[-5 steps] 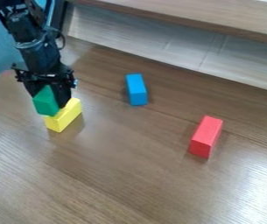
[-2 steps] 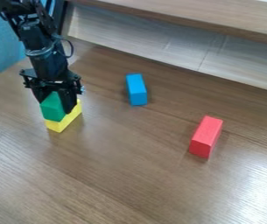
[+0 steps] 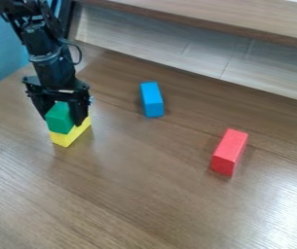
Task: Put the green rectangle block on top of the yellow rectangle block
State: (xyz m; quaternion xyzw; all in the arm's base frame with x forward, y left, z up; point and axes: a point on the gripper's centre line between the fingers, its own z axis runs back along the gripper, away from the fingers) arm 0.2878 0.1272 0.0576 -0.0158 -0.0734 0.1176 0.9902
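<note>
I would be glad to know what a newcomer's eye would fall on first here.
Probably the green block in the black gripper at the left, right over the yellow block. Next, perhaps, the red block lying apart at the right, then the blue block above the middle of the view.

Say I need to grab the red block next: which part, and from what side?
I'd come from straight above and grip the red block mid-length, across its two long sides: it lies on its side, long and narrow.
</note>
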